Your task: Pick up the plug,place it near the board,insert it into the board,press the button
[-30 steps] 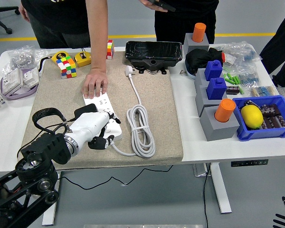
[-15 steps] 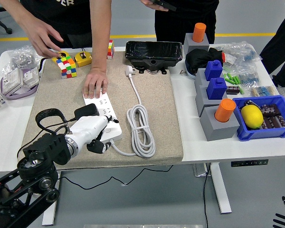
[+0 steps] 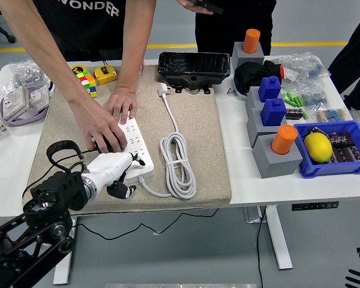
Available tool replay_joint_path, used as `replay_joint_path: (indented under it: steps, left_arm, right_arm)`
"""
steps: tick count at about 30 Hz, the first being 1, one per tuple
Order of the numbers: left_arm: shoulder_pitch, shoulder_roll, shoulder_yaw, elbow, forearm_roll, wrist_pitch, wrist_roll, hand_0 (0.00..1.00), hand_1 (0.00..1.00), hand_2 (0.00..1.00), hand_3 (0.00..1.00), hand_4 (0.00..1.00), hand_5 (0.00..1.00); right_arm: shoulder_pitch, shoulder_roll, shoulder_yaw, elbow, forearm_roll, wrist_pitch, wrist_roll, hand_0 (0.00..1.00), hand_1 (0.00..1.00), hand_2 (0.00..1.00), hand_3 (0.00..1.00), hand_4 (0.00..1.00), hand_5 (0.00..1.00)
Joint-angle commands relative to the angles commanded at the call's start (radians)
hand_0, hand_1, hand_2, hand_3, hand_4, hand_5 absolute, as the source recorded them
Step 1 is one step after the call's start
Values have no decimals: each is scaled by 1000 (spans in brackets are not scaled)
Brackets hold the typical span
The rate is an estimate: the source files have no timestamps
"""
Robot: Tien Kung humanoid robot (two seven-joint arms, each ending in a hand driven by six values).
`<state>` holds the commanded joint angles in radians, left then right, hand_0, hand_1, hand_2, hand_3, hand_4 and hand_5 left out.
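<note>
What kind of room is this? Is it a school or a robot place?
Probably a robot lab or workshop. A robot's left hand reaches over a power strip on a table that also holds a blue bin of parts and a Rubik's cube, while people stand close by.

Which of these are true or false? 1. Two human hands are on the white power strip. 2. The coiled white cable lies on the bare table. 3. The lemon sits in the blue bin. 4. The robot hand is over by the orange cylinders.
1. True: one hand rests at the far end of the power strip, and the other hand is over it nearer the robot.
2. False: the coiled cable lies on the beige mat.
3. True: the lemon is in the blue bin.
4. False: the left robot hand is at the strip's near end.
</note>
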<state>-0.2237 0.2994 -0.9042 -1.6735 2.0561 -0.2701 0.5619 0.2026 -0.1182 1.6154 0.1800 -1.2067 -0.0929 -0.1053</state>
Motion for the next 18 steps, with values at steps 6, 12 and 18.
replay_joint_path:
  steps: [6, 12, 18]
  left_arm:
    - [-4, -1, -4, 31, 6, 10, -9, 169, 28, 123, 761, 666, 2]
    - [-4, -1, -5, 43, 8, 12, -14, 169, 28, 122, 758, 664, 2]
    - [-6, 1, -7, 43, 13, 16, -14, 169, 28, 122, 752, 662, 2]
  right_arm:
    - [0, 0, 0, 0, 0, 1, 0, 670, 576, 600, 636, 998, 998]
    - [1, -2, 3, 0, -2, 1, -1, 669, 578, 600, 635, 998, 998]
    - [2, -1, 0, 0, 0, 1, 0, 670, 579, 600, 636, 998, 998]
